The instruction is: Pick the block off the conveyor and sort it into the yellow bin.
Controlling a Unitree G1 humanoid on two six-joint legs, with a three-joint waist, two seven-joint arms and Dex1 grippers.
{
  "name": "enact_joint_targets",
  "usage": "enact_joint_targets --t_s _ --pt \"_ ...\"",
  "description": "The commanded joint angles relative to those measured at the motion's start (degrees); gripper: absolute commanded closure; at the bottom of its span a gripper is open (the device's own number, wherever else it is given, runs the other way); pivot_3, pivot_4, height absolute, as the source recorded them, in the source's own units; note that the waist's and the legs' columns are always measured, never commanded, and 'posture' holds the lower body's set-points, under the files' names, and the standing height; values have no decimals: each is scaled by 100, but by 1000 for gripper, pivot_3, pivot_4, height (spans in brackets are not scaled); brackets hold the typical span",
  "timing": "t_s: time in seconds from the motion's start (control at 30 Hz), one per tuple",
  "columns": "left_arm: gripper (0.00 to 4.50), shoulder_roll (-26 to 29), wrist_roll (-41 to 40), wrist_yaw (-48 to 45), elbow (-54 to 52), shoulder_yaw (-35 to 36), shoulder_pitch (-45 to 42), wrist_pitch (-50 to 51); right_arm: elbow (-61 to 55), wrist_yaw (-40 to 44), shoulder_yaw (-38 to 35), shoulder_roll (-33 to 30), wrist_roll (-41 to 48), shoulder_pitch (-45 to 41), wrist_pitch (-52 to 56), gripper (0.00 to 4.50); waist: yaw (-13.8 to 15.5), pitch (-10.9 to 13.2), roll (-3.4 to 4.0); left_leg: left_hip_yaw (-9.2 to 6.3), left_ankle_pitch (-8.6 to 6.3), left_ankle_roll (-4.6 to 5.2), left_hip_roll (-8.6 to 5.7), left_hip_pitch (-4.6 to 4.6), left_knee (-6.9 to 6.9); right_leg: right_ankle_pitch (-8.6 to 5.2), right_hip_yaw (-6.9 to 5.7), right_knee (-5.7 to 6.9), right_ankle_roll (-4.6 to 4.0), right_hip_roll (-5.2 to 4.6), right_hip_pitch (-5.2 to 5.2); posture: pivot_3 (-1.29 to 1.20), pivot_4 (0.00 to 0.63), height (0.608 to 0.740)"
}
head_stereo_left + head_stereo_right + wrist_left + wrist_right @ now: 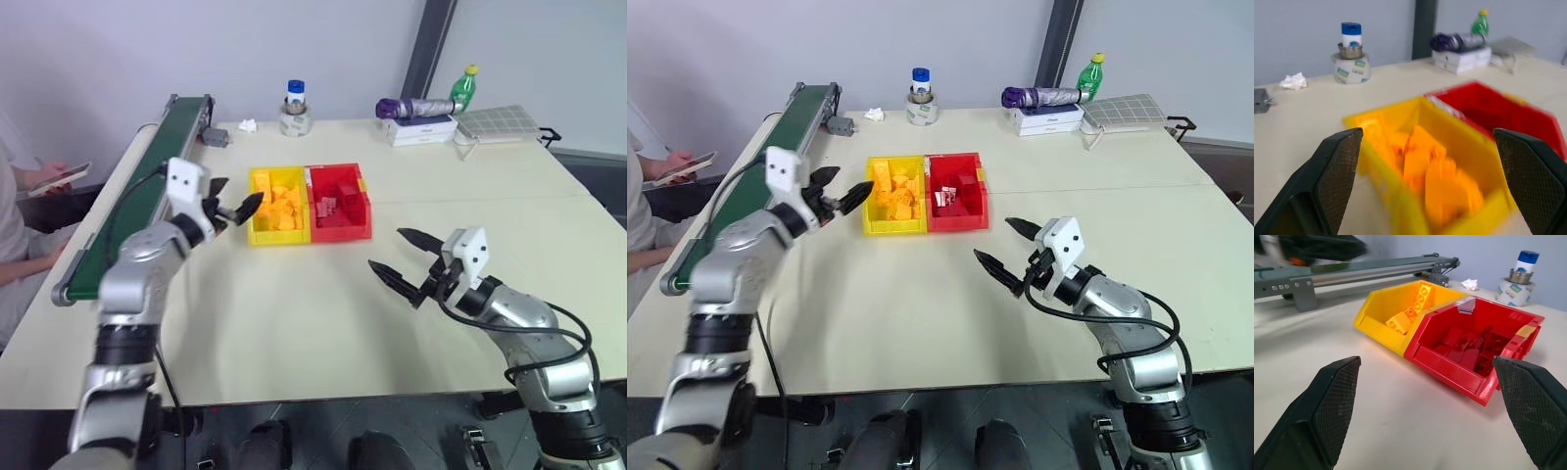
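Mostly blurred yellow bin (pixel 1415 161) contents; left fingers (pixel 233 208) spread, right fingers (pixel 402 259) spread, both empty.

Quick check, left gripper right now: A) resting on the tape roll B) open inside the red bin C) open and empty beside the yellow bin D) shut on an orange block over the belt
C: the left gripper has its fingers spread with nothing between them, just to the conveyor side of the yellow bin, which holds orange blocks.
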Motion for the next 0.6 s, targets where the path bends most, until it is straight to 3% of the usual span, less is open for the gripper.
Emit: enact_joint_targets --t_s 0.03,0.17,0.27,0.6 --pt "24 455 -366 52 -1000 604 311 473 32 178 -114 -75 66 -165 -143 0 43 0 0 0 2 1 5 0 1 3 0 -1 -5 -2 0 0 150 740" --pt "24 849 -850 -8 -1654 1418 1121 979 220 343 -155 -124 53 -287 -172 0 54 -1 1 0 3 3 6 1 1 6 2 -6 -13 -13 0 0 150 740" --pt "24 1051 -766 -65 -1648 1793 1814 963 367 422 -141 -115 9 -388 -242 0 26 0 2 4 3 3 6 1 -5 7 3 -10 -14 -19 -6 0 150 740" --pt "24 1252 -609 -607 -1582 1768 2496 271 499 570 -94 -130 9 -465 -308 0 49 0 2 11 2 3 13 -4 -10 5 5 -31 -47 -22 -11 0 150 740"
